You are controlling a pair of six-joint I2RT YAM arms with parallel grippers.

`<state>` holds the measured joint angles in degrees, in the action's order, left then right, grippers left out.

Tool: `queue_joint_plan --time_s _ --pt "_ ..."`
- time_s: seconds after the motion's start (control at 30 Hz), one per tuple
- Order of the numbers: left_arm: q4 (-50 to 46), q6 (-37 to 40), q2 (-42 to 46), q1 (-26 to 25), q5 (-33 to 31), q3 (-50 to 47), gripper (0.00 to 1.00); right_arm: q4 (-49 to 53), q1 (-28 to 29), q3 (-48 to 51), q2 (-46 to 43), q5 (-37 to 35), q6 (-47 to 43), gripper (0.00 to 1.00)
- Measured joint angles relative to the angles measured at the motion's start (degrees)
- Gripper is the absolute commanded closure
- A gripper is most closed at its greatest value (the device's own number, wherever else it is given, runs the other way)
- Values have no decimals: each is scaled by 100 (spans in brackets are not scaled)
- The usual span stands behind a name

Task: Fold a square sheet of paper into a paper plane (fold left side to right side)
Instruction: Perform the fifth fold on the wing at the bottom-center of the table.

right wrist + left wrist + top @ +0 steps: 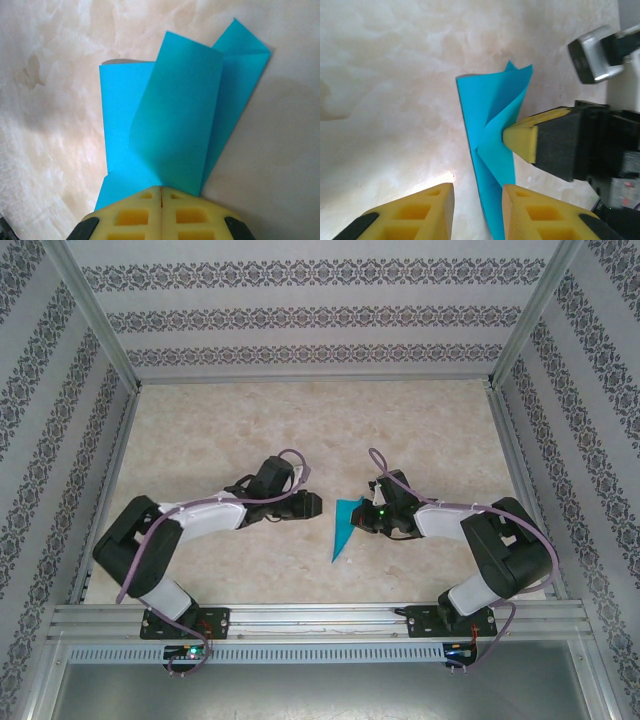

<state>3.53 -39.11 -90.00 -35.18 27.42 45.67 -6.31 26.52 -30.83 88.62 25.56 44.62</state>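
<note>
The square sheet of paper lies folded as a narrow turquoise paper plane (pixel 343 527) on the table between the two arms, its pointed tip toward the near edge. My right gripper (pixel 161 192) is shut on one raised flap (pixel 176 125) of it, which stands up from the flat layers. In the left wrist view the paper plane (pixel 490 115) runs away from my left gripper (pixel 478 210), which is open, its narrow end lying in the gap against the right finger (pixel 530 215). The right gripper's yellow fingertip (pixel 521 140) meets the paper at its crease.
The marbled beige table (pixel 220 430) is walled by patterned panels at the back and both sides. An aluminium rail (pixel 320 620) runs along the near edge at the arm bases. Both arms reach inward, with their wrists close together over the middle.
</note>
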Motion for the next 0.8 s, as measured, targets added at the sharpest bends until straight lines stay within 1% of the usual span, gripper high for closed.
queue_joint_plan --time_s 0.17,0.3,0.53,0.8 --pt "-496 267 706 81 -59 0 77 -70 72 -96 127 0 0 100" --pt "-695 343 966 81 251 0 82 -83 76 -116 155 2 0 100" --pt "-745 136 975 68 1008 -44 86 -85 114 -168 203 -4 0 100" --pt "-647 -225 721 -96 1397 -94 90 -101 127 -188 236 0 -2 100"
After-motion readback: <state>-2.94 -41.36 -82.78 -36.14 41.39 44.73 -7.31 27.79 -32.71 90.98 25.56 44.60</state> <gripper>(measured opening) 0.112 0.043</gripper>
